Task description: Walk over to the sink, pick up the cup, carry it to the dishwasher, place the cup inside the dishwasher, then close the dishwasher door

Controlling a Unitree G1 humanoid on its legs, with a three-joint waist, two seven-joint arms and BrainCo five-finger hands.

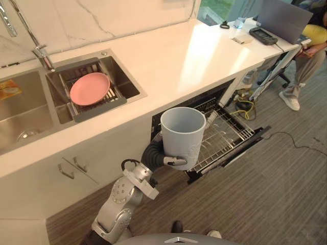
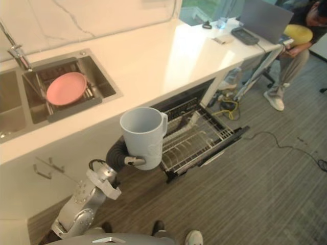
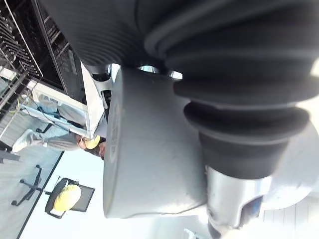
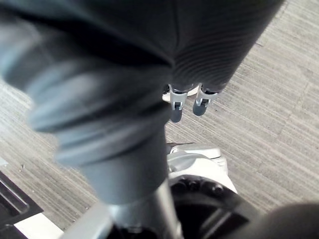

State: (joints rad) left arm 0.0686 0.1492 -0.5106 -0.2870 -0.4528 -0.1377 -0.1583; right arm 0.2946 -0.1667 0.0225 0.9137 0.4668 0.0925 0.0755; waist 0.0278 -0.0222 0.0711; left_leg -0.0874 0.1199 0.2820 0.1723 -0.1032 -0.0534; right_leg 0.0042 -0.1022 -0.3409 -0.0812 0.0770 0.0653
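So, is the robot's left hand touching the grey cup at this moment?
Touching. The left eye view shows the left hand with its fingers curled round the lower part of the cup, holding it upright in the air near the open dishwasher.

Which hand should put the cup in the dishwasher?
Left. The left hand holds the cup close by the open dishwasher; the right hand hangs over the floor.

Pink plate [image 1: 90, 88] lying on a dark rack [image 1: 99, 108] at far left; open laptop [image 1: 283, 18] on the white counter [image 1: 168, 56] far right; seated person [image 1: 302, 65] beside it.
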